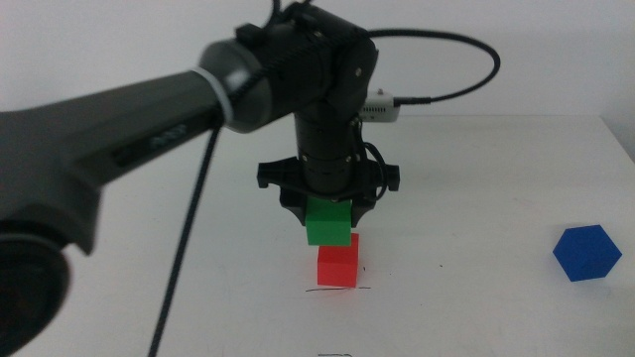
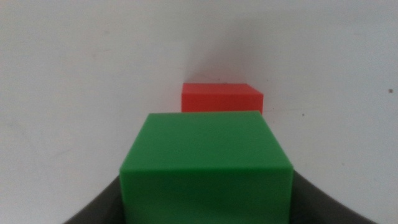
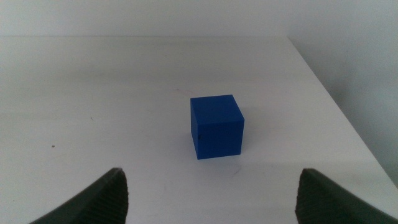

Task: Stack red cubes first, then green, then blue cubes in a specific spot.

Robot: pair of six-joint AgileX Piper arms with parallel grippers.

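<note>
Green cube (image 1: 329,220) clamped in your left gripper (image 1: 328,213), just above red cube (image 1: 337,266); square it, lower gently; right gripper (image 3: 211,193) spread wide, blue cube (image 3: 216,126) ahead.

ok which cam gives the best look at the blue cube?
Right wrist view: the blue cube sits centred and unobstructed on the table, ahead of the open right gripper. The middle view shows it small near the right edge. The left wrist view doesn't show it.
</note>
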